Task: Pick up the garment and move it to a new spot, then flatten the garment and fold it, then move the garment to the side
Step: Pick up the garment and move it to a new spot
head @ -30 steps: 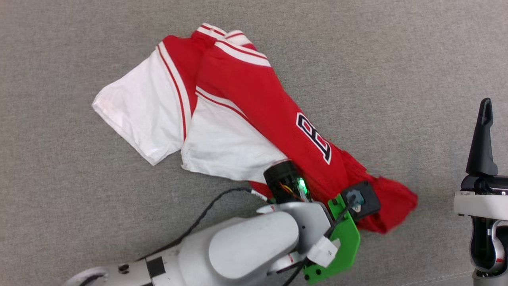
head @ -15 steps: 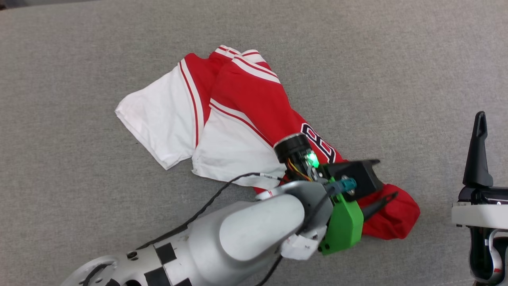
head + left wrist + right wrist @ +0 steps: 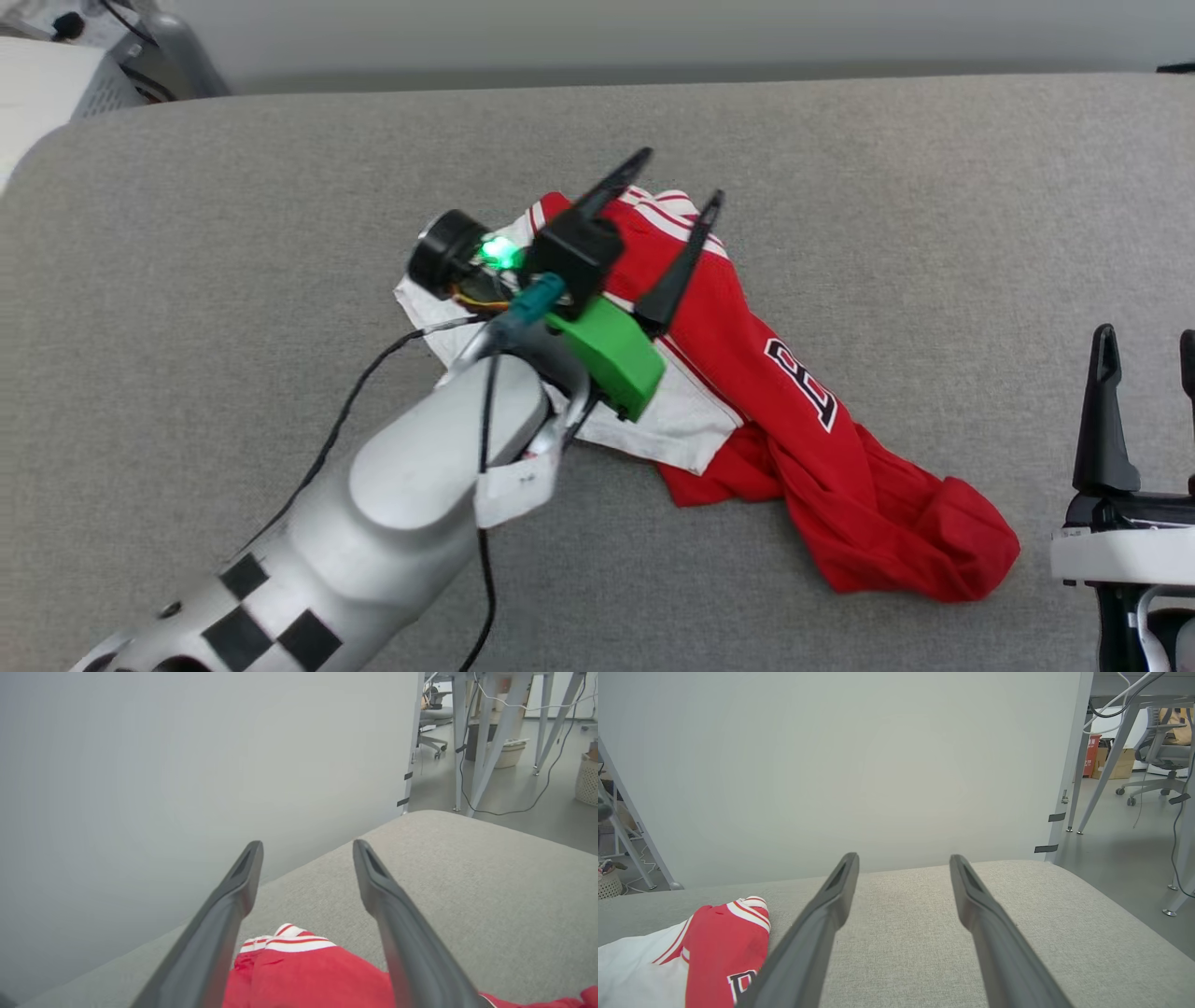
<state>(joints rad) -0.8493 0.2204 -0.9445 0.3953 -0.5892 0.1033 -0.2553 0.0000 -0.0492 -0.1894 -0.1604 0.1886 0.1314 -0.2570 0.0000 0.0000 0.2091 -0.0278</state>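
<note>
Surface (image 3: 934, 187): grey, padded, extending on every side of the garment.

Garment (image 3: 747, 373): lies crumpled and part-folded at about mid-surface, red body over white sleeve (image 3: 686, 425).

Handling, in my judgement: light, thin and limp, with no stiffness to help me. It will drape from any hold and drag over the grey cloth. A pinch into the bunched red end (image 3: 934, 551) would likely catch several layers. I would take it at a single-layer edge instead, at the shoulders beside the striped trim (image 3: 667, 205) or at the hem corners once they are found.

Heading: the long axis runs diagonally. The striped-trim end points away from me and to my left, the bunched red end toward me and to my right. The black number (image 3: 801, 383) sits about midway along it.

Left hand (image 3: 681, 175): raised above the garment's striped-trim end, fingers spread wide, holding nothing.

Right hand (image 3: 1148, 334): clear of the garment, off its bunched end to my right, fingers parted, empty.
</note>
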